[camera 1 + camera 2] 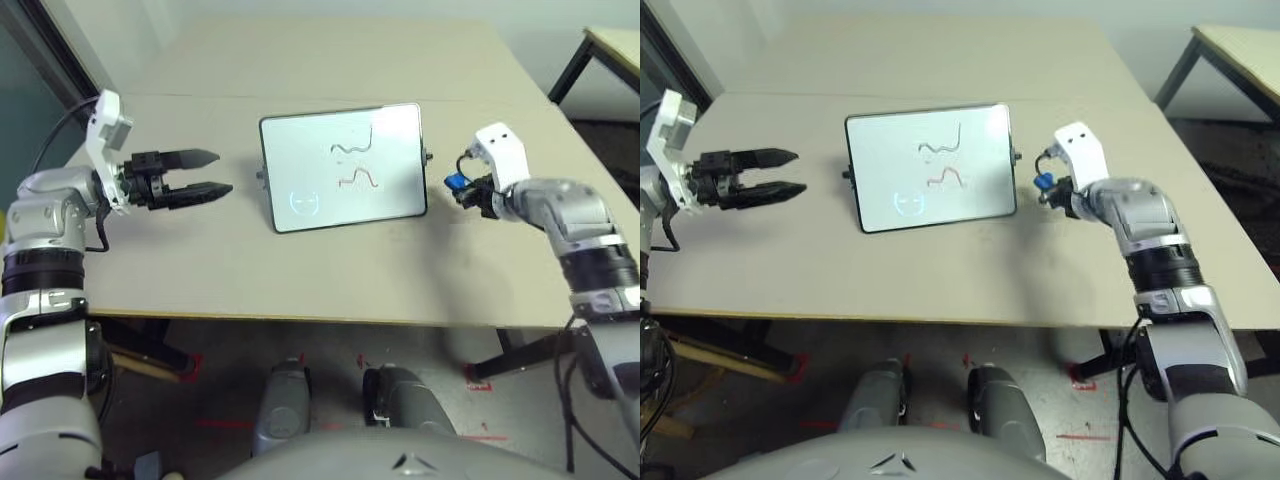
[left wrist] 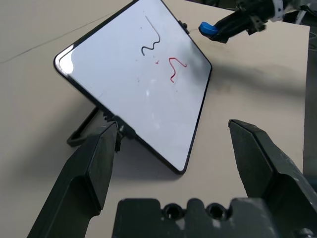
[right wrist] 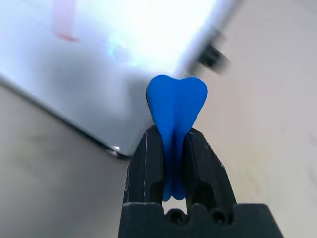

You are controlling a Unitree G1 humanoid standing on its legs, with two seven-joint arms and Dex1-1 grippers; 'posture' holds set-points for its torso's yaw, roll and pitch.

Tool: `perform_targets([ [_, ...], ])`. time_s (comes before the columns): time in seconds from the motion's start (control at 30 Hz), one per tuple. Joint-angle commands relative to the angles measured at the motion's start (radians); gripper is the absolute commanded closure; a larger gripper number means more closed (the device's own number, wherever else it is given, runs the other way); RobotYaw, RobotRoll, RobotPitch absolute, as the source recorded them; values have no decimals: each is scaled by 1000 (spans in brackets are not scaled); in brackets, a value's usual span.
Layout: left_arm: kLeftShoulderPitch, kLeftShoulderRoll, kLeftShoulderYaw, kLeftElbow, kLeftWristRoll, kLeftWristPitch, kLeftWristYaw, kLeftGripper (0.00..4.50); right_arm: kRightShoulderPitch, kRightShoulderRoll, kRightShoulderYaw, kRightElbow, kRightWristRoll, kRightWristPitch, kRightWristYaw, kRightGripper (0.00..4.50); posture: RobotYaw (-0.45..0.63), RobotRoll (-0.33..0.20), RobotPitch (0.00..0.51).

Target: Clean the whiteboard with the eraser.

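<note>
The whiteboard (image 1: 345,167) stands tilted on a prop at the table's middle, with a black squiggle (image 1: 352,146), a red squiggle (image 1: 360,179) and a faint blue circle (image 1: 304,202) on it. My right gripper (image 1: 462,186) hovers just off the board's right edge, shut on the blue eraser (image 3: 175,106), which bulges out past the fingertips. My left gripper (image 1: 212,172) is open to the left of the board, a short gap away, pointing at it. In the left wrist view the whiteboard (image 2: 143,84) lies between the spread fingers (image 2: 94,158), with the eraser (image 2: 208,29) beyond it.
The beige table (image 1: 300,270) has bare room in front of and behind the board. A seam (image 1: 200,97) crosses its far part. A second table (image 1: 610,45) stands at the far right, off the edge.
</note>
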Motion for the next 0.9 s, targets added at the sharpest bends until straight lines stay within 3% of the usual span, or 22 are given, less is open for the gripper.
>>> perform_targets([
  [0.03,-16,-6,-17,13,11,-14,-8,0,-13,-2,57,-53,-69,-17,-18,4155,297,0,33],
  [0.37,-37,-12,-24,28,15,-23,-9,0,-70,15,263,5,-331,-181,-37,4155,296,0,30],
  [0.9,-26,-10,-17,10,5,-12,1,0,-134,113,324,142,-476,-283,-11,4155,310,0,36],
])
